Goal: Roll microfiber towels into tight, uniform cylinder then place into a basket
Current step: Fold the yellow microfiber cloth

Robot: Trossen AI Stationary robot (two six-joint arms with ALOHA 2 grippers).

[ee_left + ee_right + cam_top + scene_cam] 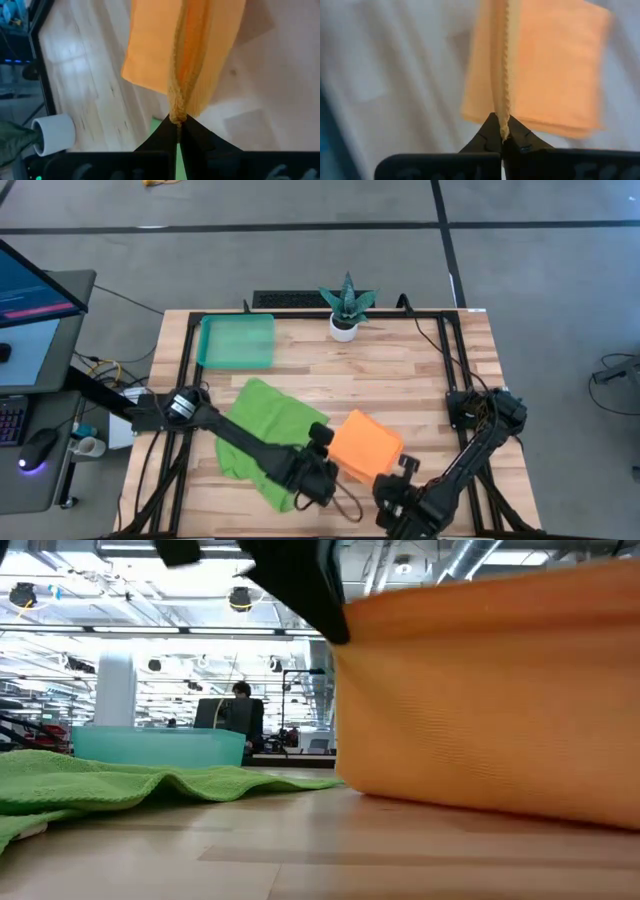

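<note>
Orange towel (364, 444) pinched at edges by both grippers: L gripper (177, 122) & R gripper (503, 131) clamped on it; green towel (268, 423) flat nearby.

No legible text, label, brand, number or sign in any view. The monitor (35, 290) at the table's left edge shows coloured screen content, too small to read. No print can be made out on the orange towel (365, 445) or the green towel (265, 425).
</note>
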